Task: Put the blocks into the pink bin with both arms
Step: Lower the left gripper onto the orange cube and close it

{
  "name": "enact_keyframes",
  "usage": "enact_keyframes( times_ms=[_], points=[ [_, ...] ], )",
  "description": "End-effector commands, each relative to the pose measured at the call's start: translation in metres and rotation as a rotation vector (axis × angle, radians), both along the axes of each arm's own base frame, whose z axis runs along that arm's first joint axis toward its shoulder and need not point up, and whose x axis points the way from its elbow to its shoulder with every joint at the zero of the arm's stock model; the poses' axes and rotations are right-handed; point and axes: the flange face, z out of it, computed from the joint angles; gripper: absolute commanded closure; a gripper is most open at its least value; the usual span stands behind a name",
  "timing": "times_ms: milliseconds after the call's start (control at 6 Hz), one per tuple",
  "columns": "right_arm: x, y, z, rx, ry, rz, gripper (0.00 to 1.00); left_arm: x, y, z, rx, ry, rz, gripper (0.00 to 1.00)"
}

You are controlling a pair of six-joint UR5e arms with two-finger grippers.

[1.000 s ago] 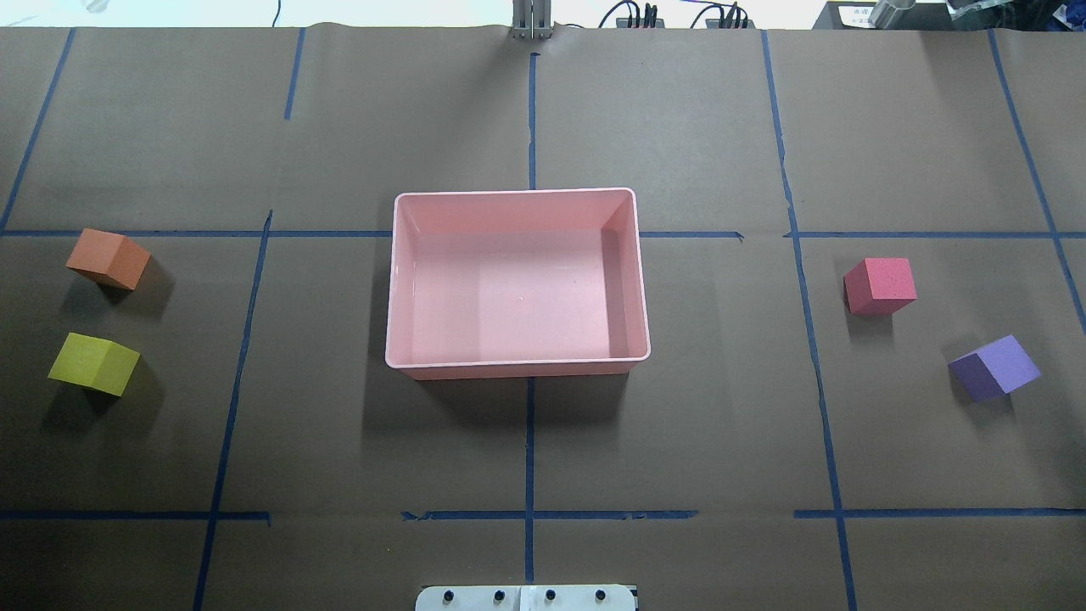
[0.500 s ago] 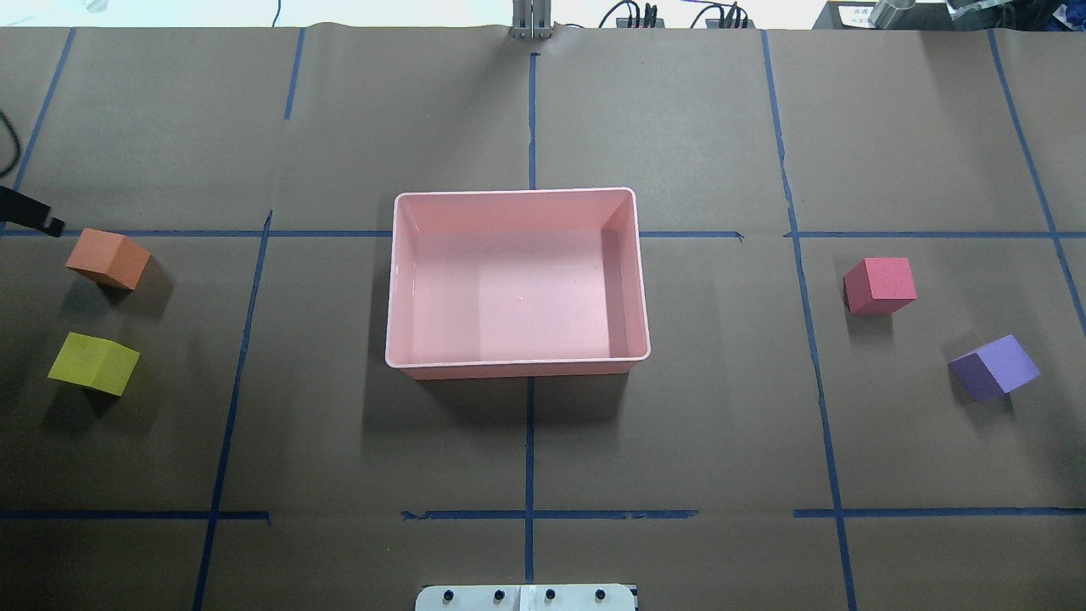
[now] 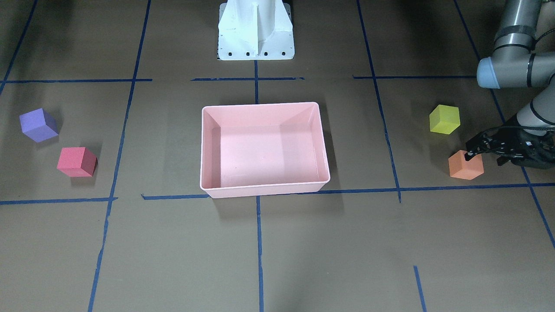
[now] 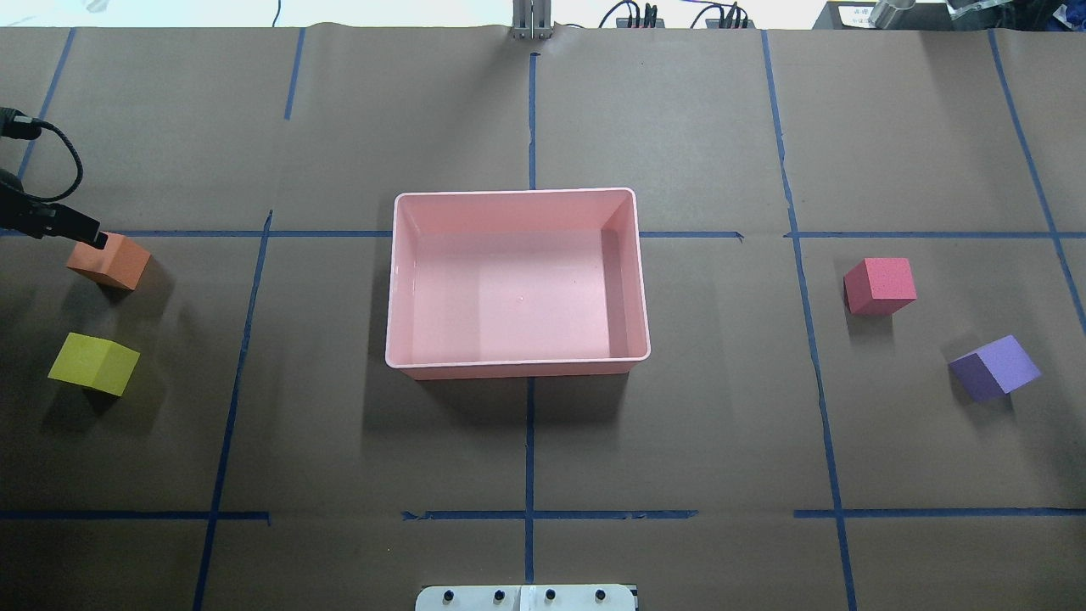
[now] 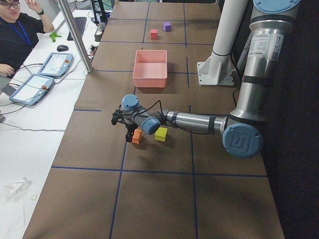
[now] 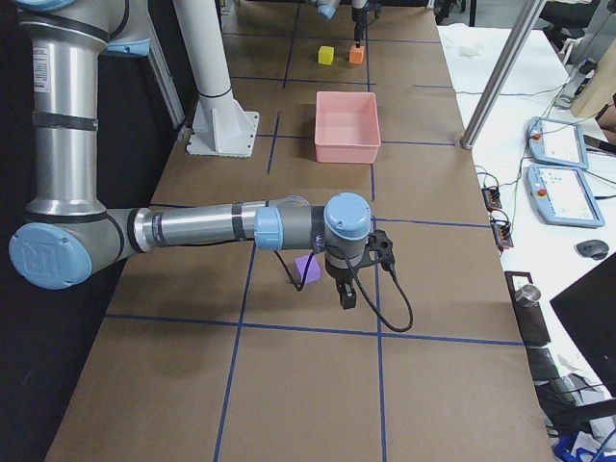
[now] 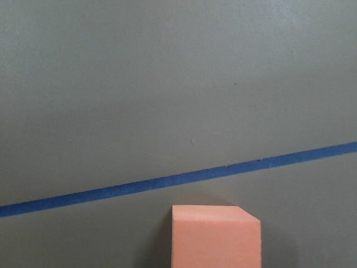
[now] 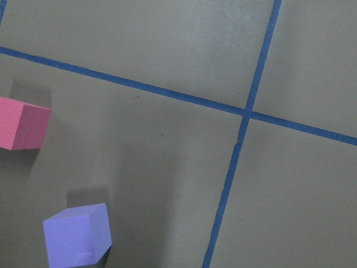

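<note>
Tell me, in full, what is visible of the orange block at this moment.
The orange block is a small matte cube that looks like foam, whole and unmarked. It sits flat on the brown table cover, askew to the blue tape line beside it, far to the left of the pink bin and apart from the yellow-green block. The left gripper hangs close over its outer edge, jaws apart; whether it touches cannot be told.
</note>
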Motion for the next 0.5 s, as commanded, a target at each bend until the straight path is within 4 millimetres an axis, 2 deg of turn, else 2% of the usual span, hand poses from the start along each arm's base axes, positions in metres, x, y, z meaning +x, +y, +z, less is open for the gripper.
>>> enact_keyframes(
  times_ms=[0, 167, 333],
  points=[
    [0.0, 0.001, 0.002, -0.003, 0.0, 0.0, 0.0, 0.018, 0.005, 0.011, -0.018, -0.011, 0.03, 0.0],
    [0.0, 0.002, 0.002, -0.004, 0.0, -0.001, 0.0, 0.033, 0.008, 0.018, -0.029, -0.018, 0.057, 0.0],
    [0.0, 0.002, 0.002, -0.004, 0.002, -0.001, 0.0, 0.037, 0.006, 0.019, -0.033, -0.019, 0.06, 0.17]
  ],
)
